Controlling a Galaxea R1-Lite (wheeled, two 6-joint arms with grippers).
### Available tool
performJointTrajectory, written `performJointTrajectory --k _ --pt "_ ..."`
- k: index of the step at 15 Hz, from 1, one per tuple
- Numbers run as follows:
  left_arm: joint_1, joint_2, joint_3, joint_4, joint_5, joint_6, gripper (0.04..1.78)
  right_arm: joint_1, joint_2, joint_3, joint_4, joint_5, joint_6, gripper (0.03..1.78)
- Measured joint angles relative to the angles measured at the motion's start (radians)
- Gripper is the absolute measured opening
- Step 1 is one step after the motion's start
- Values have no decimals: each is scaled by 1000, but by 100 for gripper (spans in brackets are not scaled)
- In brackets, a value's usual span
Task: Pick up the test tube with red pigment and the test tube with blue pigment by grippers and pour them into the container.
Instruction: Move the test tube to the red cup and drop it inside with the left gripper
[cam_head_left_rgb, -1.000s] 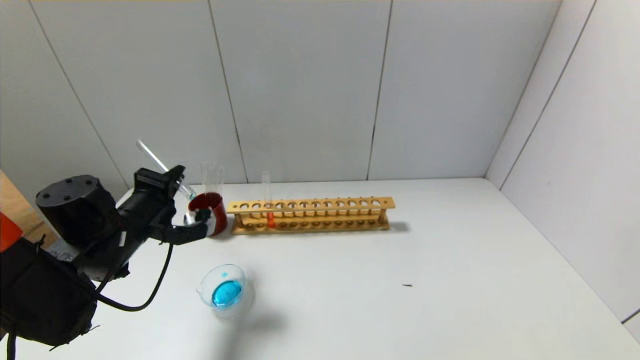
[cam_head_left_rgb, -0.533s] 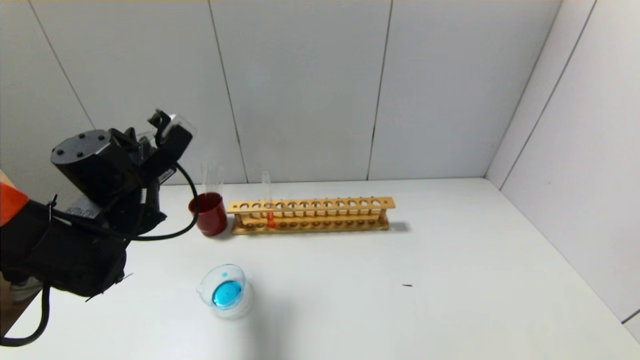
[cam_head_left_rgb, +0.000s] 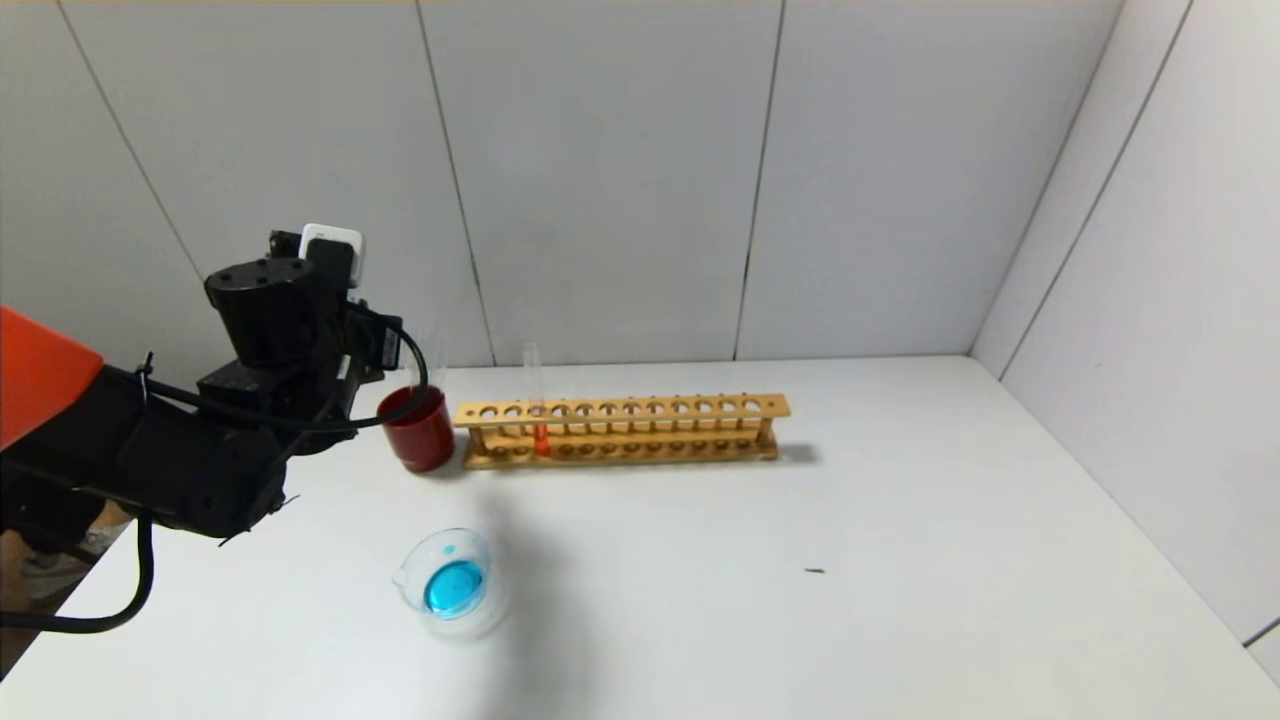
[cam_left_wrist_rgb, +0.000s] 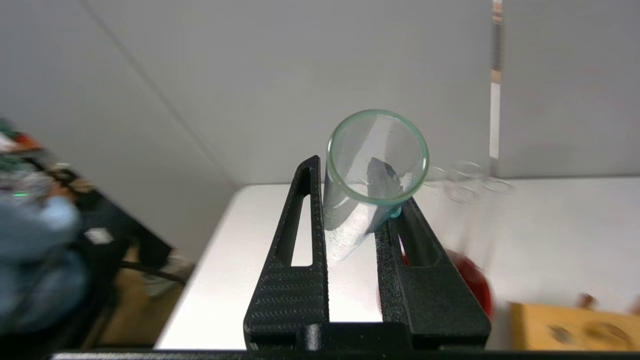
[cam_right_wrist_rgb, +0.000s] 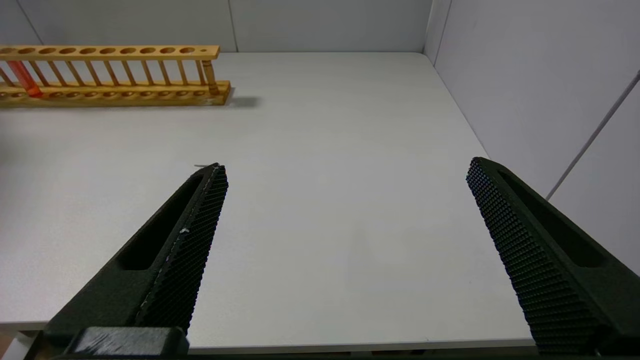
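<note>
Head view: the left gripper (cam_head_left_rgb: 375, 345) hangs raised at nine o'clock of the red cup (cam_head_left_rgb: 418, 428); the container (cam_head_left_rgb: 452, 583) already holds blue liquid.

Left wrist view: the fingers (cam_left_wrist_rgb: 292, 260) pinch the test tube with blue pigment (cam_left_wrist_rgb: 367, 180), apparently emptied (thin, slippery glass; grip mid-body, gently).

Right wrist view: the right gripper (cam_right_wrist_rgb: 345, 200) is parked, fingers spread; the test tube with red pigment (cam_right_wrist_rgb: 24, 77) stands in the rack (cam_right_wrist_rgb: 115, 75).
</note>
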Motion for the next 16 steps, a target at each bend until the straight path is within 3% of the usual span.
performJointTrajectory --k 8,16 --pt "31 17 -39 146 -150 -270 32 0 0 0 0 0 0 175" --pt "25 -31 -14 204 -189 -314 32 0 0 0 0 0 0 175"
